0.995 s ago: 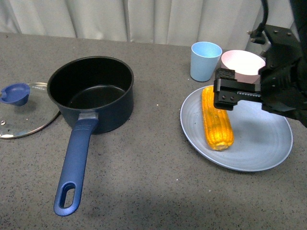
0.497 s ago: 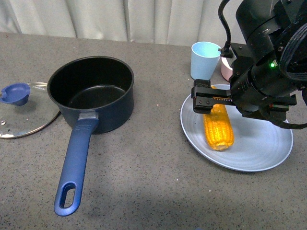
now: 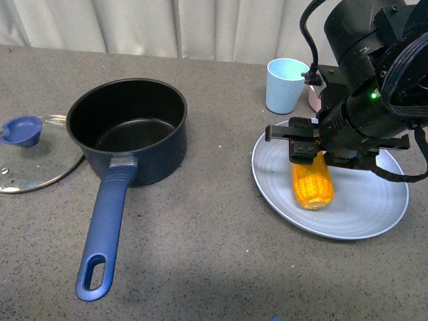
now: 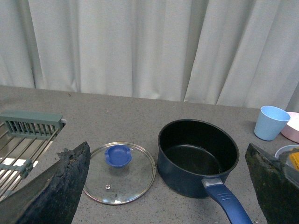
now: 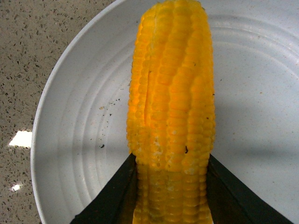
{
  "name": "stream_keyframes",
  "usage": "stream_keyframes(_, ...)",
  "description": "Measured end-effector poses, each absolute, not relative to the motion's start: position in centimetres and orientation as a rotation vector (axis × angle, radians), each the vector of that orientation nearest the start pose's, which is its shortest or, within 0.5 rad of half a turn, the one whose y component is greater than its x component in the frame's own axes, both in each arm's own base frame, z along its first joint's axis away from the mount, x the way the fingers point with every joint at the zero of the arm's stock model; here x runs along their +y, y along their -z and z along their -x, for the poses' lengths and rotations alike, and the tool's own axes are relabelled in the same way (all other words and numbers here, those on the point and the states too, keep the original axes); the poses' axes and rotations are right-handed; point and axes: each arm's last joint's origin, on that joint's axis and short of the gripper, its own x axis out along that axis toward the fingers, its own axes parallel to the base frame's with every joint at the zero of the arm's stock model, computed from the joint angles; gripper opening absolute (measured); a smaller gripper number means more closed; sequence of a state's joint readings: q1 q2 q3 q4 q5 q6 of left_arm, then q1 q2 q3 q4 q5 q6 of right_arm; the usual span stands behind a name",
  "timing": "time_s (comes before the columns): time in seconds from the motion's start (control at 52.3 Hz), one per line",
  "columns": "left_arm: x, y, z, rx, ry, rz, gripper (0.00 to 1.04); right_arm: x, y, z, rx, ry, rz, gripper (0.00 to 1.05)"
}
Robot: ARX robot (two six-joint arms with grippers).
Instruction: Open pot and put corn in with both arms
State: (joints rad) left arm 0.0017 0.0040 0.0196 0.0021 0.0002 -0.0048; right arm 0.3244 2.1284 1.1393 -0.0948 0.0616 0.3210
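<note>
The dark blue pot (image 3: 127, 127) stands open at centre left, its long handle pointing toward me; the left wrist view also shows the pot (image 4: 198, 158). To its left, the glass lid (image 3: 30, 154) with a blue knob lies flat on the table. On the grey-blue plate (image 3: 364, 200) at the right lies the yellow corn (image 3: 313, 186). My right gripper (image 3: 304, 150) is down over the cob's far half and shut on it. In the right wrist view the corn (image 5: 173, 93) sits squeezed between the two black fingers of that gripper (image 5: 172, 163). My left gripper (image 4: 167, 154) hangs open high above the table, holding nothing.
A light blue cup (image 3: 286, 83) stands behind the plate, with a pink bowl (image 4: 292, 127) beside it, mostly hidden by my right arm in the front view. A drying rack (image 4: 28, 135) lies at the far left. A curtain closes off the back of the table.
My right gripper has come down from beside the cob onto its far half and shut on it. The corn has shifted slightly on the plate. Pot and lid have not moved.
</note>
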Motion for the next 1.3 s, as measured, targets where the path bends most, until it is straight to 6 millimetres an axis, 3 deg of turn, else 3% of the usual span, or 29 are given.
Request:
stream_keyframes(0.153, 0.0, -17.0, -9.7, -0.018, -0.001, 0.005, 0.98, 11.6, -7.2, -36.8, 1.094, -0.076, -0.126, 0.20)
stream_keyframes(0.268, 0.0, -17.0, -9.7, -0.018, -0.001, 0.005, 0.98, 10.7, -7.8, -36.2, 1.108, -0.113, -0.227, 0.13)
stream_keyframes(0.402, 0.0, -17.0, -9.7, -0.018, -0.002, 0.005, 0.98, 10.1, -10.6, -36.6, 1.052, -0.202, -0.388, 0.10)
stream_keyframes(0.516, 0.0, -17.0, -9.7, -0.017, -0.001, 0.005, 0.98, 10.9, -12.9, -37.3, 1.001, -0.299, -0.504, 0.09)
stream_keyframes(0.65, 0.0, -17.0, -9.7, -0.018, -0.001, 0.005, 0.98, 13.2, -14.7, -38.2, 0.974, -0.387, -0.553, 0.09)
stream_keyframes(0.861, 0.0, -17.0, -9.7, -0.017, -0.002, 0.005, 0.98, 19.1, -16.7, -39.8, 0.964, -0.512, -0.579, 0.09)
stream_keyframes(1.052, 0.0, -17.0, -9.7, -0.018, -0.002, 0.005, 0.98, 23.9, -16.5, -40.3, 1.013, -0.558, -0.566, 0.08)
stream_keyframes(1.301, 0.0, -17.0, -9.7, -0.018, -0.001, 0.005, 0.98, 27.5, -15.5, -40.6, 1.049, -0.593, -0.535, 0.08)
